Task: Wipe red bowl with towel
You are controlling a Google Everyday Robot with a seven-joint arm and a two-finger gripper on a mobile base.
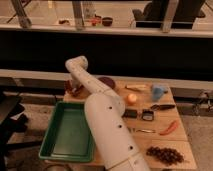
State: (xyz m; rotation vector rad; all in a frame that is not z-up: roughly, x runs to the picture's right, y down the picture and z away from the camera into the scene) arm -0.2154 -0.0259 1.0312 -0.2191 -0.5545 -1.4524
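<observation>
In the camera view, the robot's thick white arm (107,125) rises from the bottom centre of the frame, bends at a rounded elbow at upper centre-left, and drops back down toward the far left corner of the light wooden table (150,125). It covers much of the table's middle and hides part of what lies behind it.

The gripper (75,90) sits low at that far left corner, left of centre in the frame, dark and partly screened by the arm's own forearm. Its pincer is shut, and what it may have hold of cannot be told.

The red bowl (106,82) shows as a dark reddish round shape just right of the forearm, at the table's back edge, its left side cut off by the arm. A towel cannot be made out for certain.

A green rectangular plastic tray (67,132) lies at lower left, touching the arm's left flank in the picture.

To the right of the arm:
- a small orange round fruit (132,98), near the centre;
- a pale blue cup (158,92) at the back right;
- a small black box (131,113) and a second dark square thing (147,115) just beside it;
- a red-orange curved chilli-like thing (169,128) at the right edge;
- a heap of dark brown pieces (164,154) at lower right.

A dark counter with railings fills the top of the frame.
</observation>
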